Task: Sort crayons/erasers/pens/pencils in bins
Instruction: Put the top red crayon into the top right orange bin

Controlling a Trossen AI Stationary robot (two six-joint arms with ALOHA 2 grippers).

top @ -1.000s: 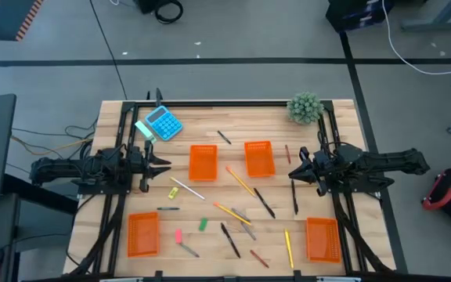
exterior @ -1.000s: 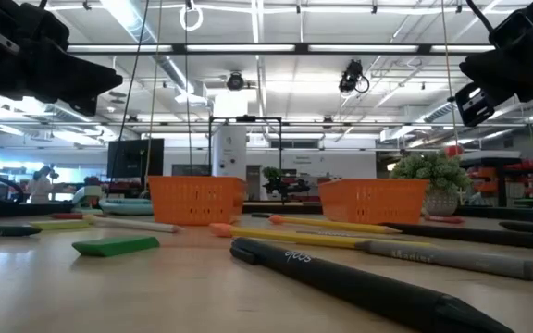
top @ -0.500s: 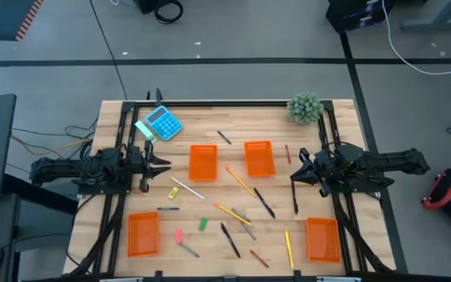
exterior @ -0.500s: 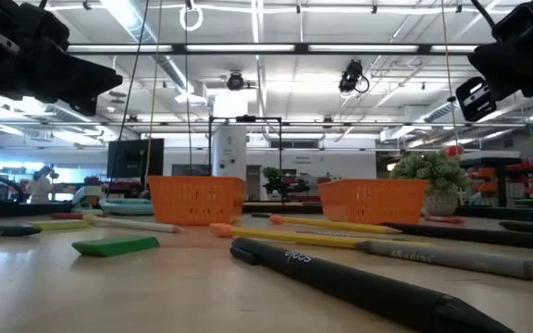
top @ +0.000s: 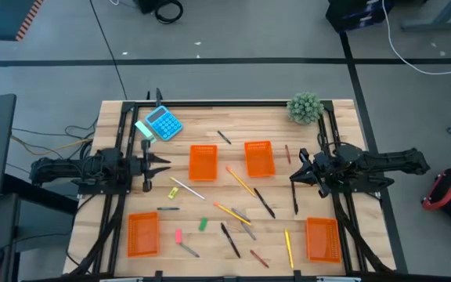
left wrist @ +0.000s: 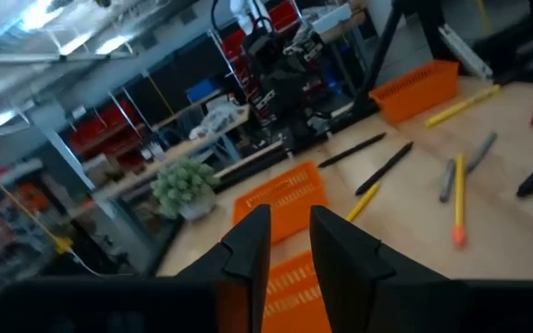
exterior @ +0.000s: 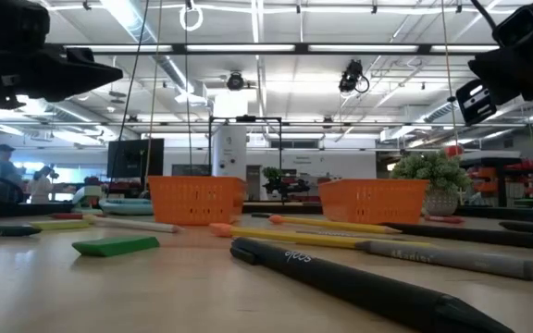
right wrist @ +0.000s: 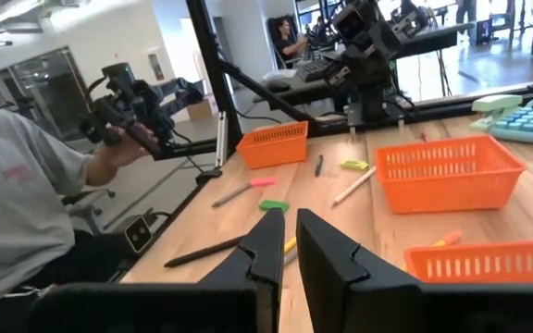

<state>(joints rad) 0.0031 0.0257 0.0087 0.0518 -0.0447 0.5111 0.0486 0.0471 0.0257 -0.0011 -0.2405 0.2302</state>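
Four orange bins stand on the wooden table: two at mid-table (top: 203, 163) (top: 259, 158) and two at the near edge (top: 142, 233) (top: 322, 239). Black pens (top: 264, 202) (top: 229, 239), yellow and orange pencils (top: 241, 180) (top: 288, 247), short crayons (top: 287, 153) (top: 259, 258), and pink (top: 178, 235), green (top: 203, 224) and yellow (top: 174, 192) erasers lie loose between them. My left gripper (top: 168, 164) hovers left of the left mid-table bin, its fingers (left wrist: 248, 245) nearly together and empty. My right gripper (top: 293, 177) hovers right of the other mid-table bin, its fingers (right wrist: 268, 242) together and empty.
A blue calculator (top: 164, 123) lies at the far left and a small green plant (top: 304, 107) stands at the far right corner. Dark frame rails run along both table sides. Beyond the table, a person (right wrist: 26, 194) holds a hand-held control device (right wrist: 128, 106).
My left gripper has turned in place, and it shows as one slim point in the low view. My right gripper has drawn slightly toward the table's right edge. No item on the table has moved.
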